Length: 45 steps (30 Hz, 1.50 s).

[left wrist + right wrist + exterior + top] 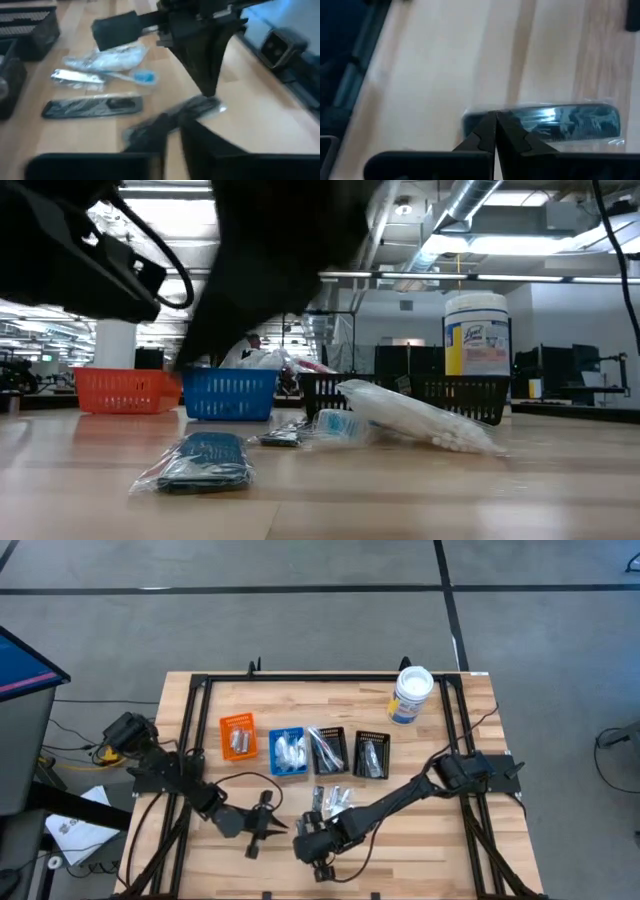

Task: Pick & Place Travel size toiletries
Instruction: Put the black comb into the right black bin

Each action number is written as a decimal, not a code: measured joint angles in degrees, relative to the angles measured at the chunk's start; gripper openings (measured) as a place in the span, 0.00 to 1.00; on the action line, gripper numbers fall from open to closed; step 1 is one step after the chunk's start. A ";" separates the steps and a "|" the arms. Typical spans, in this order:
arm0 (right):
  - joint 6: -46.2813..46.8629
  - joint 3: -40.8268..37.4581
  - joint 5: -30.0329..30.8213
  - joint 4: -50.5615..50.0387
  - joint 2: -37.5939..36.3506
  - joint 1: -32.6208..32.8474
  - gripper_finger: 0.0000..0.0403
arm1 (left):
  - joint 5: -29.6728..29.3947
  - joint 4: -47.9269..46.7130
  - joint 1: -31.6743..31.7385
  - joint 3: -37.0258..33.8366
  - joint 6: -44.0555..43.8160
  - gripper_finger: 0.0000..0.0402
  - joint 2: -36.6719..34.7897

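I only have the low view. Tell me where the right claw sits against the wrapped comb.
Observer: The right wrist view shows the right claw shut, with its tips at one end of a black comb in clear wrap. I cannot tell whether it pinches the wrap.
Operator: Now place the left arm.
Observer: From above, the left claw is close beside the right claw, on its left.
Operator: Report what is in the orange bin.
Observer: From above, the orange bin holds silvery packets.
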 joint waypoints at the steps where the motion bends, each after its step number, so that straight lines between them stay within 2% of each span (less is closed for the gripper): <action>1: 0.01 -0.07 0.05 0.26 0.19 -0.17 0.00 | -0.04 -0.40 0.52 -0.06 0.15 0.05 0.00; 4: -0.05 0.45 -0.71 4.66 1.75 -0.72 0.00 | 0.01 -0.22 2.51 -0.06 0.22 0.02 -0.02; 12: -0.01 0.37 -2.12 5.68 2.97 -0.69 0.00 | 0.49 -0.35 3.38 -0.06 0.94 0.00 -0.02; 18: 1.19 0.44 -8.16 4.69 4.51 -1.46 0.00 | 0.17 -0.32 3.38 -0.06 0.97 0.00 -0.02; 29: 2.15 1.21 -3.39 -7.16 4.31 0.11 0.00 | 0.20 -0.29 3.38 -0.06 0.97 0.00 -0.02; 37: 2.10 6.68 4.62 -20.42 4.84 2.38 0.00 | 0.20 -0.23 3.38 -0.06 0.92 0.00 -0.02; 43: 3.96 6.62 5.06 -21.91 4.83 2.93 0.00 | 0.60 1.79 5.93 -0.06 1.10 0.00 -0.02; 45: 5.72 5.98 5.06 -23.03 4.71 2.93 0.00 | 2.84 2.86 7.88 -0.06 1.22 0.00 -0.02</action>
